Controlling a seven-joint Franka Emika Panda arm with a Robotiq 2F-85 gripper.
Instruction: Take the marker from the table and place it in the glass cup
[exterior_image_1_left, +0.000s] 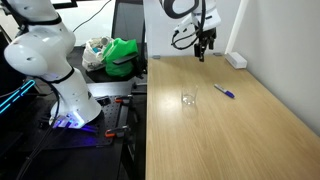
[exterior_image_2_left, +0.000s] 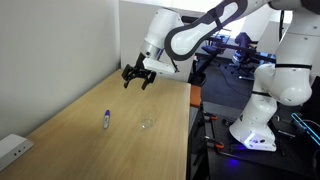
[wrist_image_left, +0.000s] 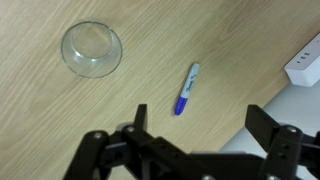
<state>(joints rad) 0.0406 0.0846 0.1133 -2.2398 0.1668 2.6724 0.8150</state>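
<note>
Wrist view: fingers (wrist_image_left: 141, 122) spread wide above the surface (wrist_image_left: 240, 40), gripping nothing. Beyond them the marker (wrist_image_left: 187, 89) lies flat; its label print too small to read. Well apart from it, the glass cup (wrist_image_left: 68, 60) stands upright, empty.

Tabletop (wrist_image_left: 40, 120): light tan, wood-grain pattern.
Marker (wrist_image_left: 187, 89): part blue, part pale whitish.
Glass cup (wrist_image_left: 91, 49): clear, colourless.
Block (wrist_image_left: 305, 62): white.
Claw (wrist_image_left: 197, 112): black.
Bag (exterior_image_1_left: 122, 55): bright green.
</note>
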